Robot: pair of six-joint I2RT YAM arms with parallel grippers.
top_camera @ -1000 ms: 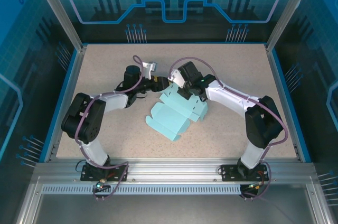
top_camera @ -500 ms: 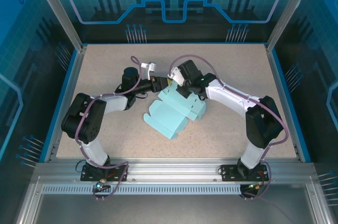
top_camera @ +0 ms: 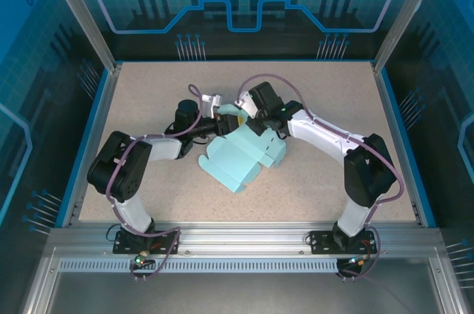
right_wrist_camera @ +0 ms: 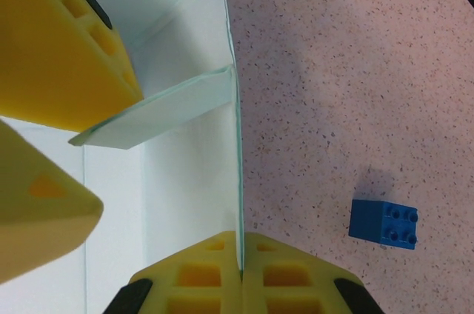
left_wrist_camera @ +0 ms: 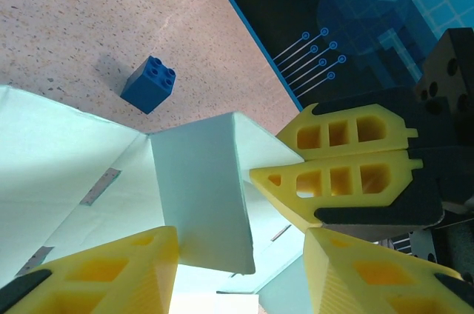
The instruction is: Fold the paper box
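Pale-blue card box (top_camera: 241, 157) is lying half-folded, the right gripper (right_wrist_camera: 241, 253) clamping its 12 o'clock wall (right_wrist_camera: 238, 166) while the left gripper (left_wrist_camera: 241, 249) is gaping around a raised flap (left_wrist_camera: 200, 195).

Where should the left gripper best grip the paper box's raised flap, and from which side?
Grip the raised flap near its free edge, one finger on each face, coming from the left. It stands thin between the fingers of the left gripper, while the right gripper pinches the paper box wall, probably steadying it.
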